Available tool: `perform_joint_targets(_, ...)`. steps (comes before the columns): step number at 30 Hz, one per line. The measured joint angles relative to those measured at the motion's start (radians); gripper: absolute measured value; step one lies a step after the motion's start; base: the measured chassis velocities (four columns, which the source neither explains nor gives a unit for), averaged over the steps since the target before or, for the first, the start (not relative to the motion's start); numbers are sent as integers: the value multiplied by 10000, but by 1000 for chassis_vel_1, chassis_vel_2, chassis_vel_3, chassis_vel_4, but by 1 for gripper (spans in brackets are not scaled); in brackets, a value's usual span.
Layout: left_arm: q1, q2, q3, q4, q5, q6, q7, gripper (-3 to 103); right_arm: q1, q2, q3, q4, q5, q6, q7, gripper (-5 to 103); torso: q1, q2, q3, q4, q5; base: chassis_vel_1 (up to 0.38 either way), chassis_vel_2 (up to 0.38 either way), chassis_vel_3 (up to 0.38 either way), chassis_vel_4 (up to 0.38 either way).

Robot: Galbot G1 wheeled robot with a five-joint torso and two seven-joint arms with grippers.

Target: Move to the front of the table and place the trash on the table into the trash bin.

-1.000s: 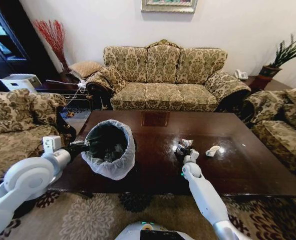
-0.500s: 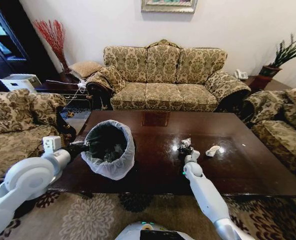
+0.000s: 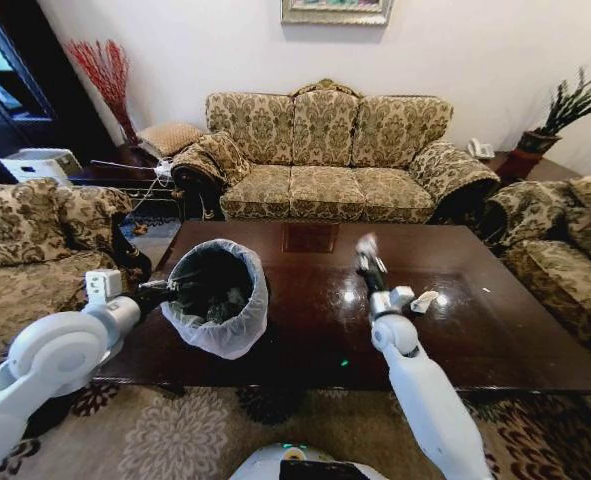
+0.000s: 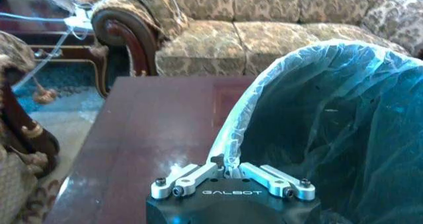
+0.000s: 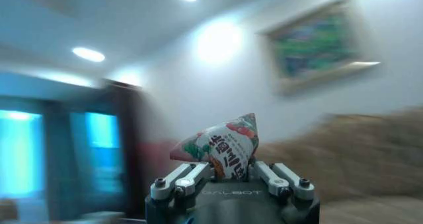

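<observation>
Right tool lifts a snack wrapper above the counter; left tool holds the bin.

We see our right tool (image 3: pixel 367 255) raised over the dark wooden counter (image 3: pixel 305 330), its fingers clamped on a colourful snack wrapper (image 5: pixel 221 147) that points up toward the wall. Our left tool (image 4: pixel 228 173) is pinched onto the bag-lined rim of the trash bin (image 3: pixel 218 297), which sits tilted on the counter's left part. A small white scrap (image 3: pixel 424 300) lies on the counter just right of our right arm.
</observation>
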Motion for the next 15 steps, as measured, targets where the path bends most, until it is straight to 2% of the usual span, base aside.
perform_joint_targets(4, 114, 202, 11, -240, -265, 108, -83, 0, 523, -140, -2272, 1059, 256, -316, -410, 16, -1, 0, 0, 0, 8, 0, 0, 0, 0)
perform_joint_targets(5, 114, 202, 11, -240, -265, 108, -83, 0, 523, -140, -2272, 1059, 256, -316, -410, 16, -1, 0, 0, 0, 8, 0, 0, 0, 0)
perform_joint_targets(8, 132, 219, 36, -407, -292, 146, -106, 0, 1007, -105, -3559, 786, -201, -472, -588, 16, 0, 0, 1, 2, 4, 0, 0, 0, 0)
perform_joint_targets(10, 165, 163, -35, -505, -298, 159, -124, 0, 1084, 2, -4021, 527, -675, -489, -695, 16, 0, 0, 2, 2, 4, 0, 0, 0, 0)
perform_joint_targets(15, 200, 40, -170, -574, -298, 168, -126, 0, 963, 159, -4196, 379, -1117, -515, -697, 15, 0, 0, 2, 1, 8, 0, 0, 0, 0)
